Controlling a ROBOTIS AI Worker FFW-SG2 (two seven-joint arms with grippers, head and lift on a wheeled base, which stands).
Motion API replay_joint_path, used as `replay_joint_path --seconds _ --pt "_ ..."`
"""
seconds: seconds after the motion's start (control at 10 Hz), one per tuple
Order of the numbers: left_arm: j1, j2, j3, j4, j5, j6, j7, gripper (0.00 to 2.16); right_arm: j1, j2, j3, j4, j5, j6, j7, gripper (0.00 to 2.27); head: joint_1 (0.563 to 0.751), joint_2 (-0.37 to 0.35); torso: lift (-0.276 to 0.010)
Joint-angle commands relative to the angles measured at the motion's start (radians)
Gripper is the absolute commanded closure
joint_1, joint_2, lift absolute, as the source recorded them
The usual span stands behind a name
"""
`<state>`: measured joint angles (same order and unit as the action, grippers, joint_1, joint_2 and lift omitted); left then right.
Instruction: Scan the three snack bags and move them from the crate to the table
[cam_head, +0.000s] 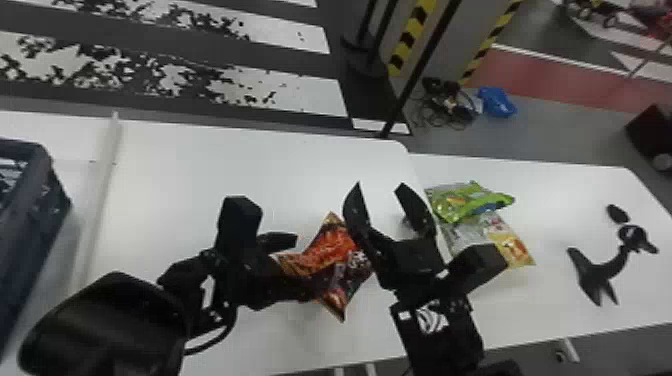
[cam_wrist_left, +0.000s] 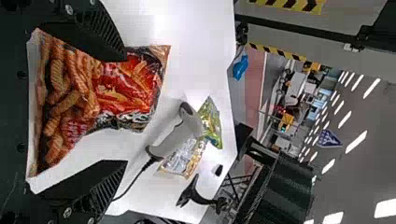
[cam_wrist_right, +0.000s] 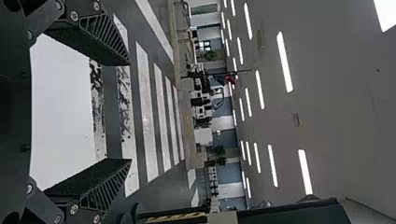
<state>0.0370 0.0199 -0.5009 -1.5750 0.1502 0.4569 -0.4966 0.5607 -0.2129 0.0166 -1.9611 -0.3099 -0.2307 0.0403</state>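
Fingers apart, the left tool (cam_head: 305, 267) is hovering at a red snack bag (cam_head: 332, 245) on the desk (cam_head: 225, 160). The right tool (cam_head: 378, 186) is standing open, left of a green bag (cam_head: 462, 200).

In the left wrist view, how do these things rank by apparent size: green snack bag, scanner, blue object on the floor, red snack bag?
1. Red snack bag, clearly
2. Scanner
3. Green snack bag
4. Blue object

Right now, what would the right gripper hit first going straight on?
Looks free: the right gripper points out across the table toward the striped floor beyond. It is well above the table, so it shouldn't graze that first.
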Motion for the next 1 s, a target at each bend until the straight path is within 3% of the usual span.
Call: replay_joint_path --seconds 0.0,0.2,0.3,0.4,0.6,0.7,0.9 --pt "0.047 0.012 0.102 -0.065 -0.006 0.003 0.007 0.02 0.015 0.0 -0.003 -0.016 0.0 0.0 0.0 0.17 0.695 -0.35 -0.062" --pt "0.136 0.041 0.249 -0.194 0.002 -0.007 0.067 0.02 0.03 -0.002 -0.009 -0.029 0.0 0.003 0.0 0.17 0.695 -0.35 -0.062" --pt "0.172 0.057 0.301 -0.25 0.023 -0.003 0.148 0.02 0.035 -0.003 0.0 -0.032 0.003 0.009 0.0 0.17 0.695 -0.337 -0.062" --pt "0.21 0.074 0.344 -0.306 0.037 -0.031 0.194 0.02 0.038 -0.003 0.019 -0.03 0.02 0.034 0.0 0.17 0.695 -0.301 -0.062" --pt "0.307 0.089 0.406 -0.366 0.005 -0.286 0.254 0.02 0.056 -0.003 0.06 -0.036 0.132 0.123 0.006 0.17 0.695 -0.179 -0.062" --pt "0.336 0.101 0.416 -0.381 -0.021 -0.375 0.286 0.02 0.068 -0.003 0.091 -0.079 0.201 0.261 0.039 0.17 0.695 -0.118 -0.062" --pt "0.363 0.101 0.441 -0.392 -0.017 -0.427 0.319 0.02 0.071 -0.003 0.164 -0.119 0.324 0.423 0.064 0.17 0.695 -0.018 -0.062"
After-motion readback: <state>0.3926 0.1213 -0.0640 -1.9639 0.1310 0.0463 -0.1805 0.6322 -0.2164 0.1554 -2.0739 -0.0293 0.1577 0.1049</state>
